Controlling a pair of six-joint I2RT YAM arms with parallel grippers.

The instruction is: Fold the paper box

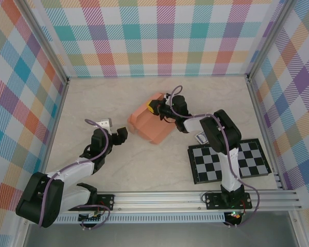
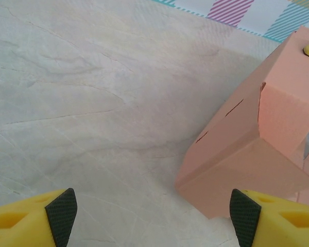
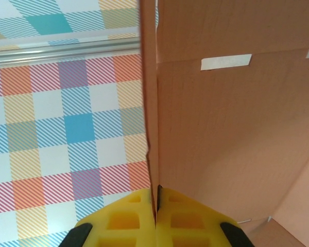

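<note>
While the salmon-orange paper box (image 1: 150,127) sat partly folded near the middle of the pale marbled worktop (image 1: 92,98), I held my right fingers (image 1: 155,108) pressed together at its far edge, clamped on a thin upright wall of card. From my right wrist, that wall ran straight up out of the closed yellow right fingers (image 3: 157,213), with a broad card panel (image 3: 232,134) to its right with a short slot cut through it (image 3: 226,62), and the plaid wall (image 3: 67,128) behind. My left fingers (image 1: 121,136) stood wide apart and gripped nothing, low over the worktop just beside the box's near-left corner. From my left wrist, the black pads (image 2: 62,212) framed bare worktop (image 2: 67,103), and the box's corner (image 2: 247,154) lay just ahead of the right-hand pad. A black-and-white checkered board (image 1: 229,160) lay flat near my right arm's base, well apart from the box.
</note>
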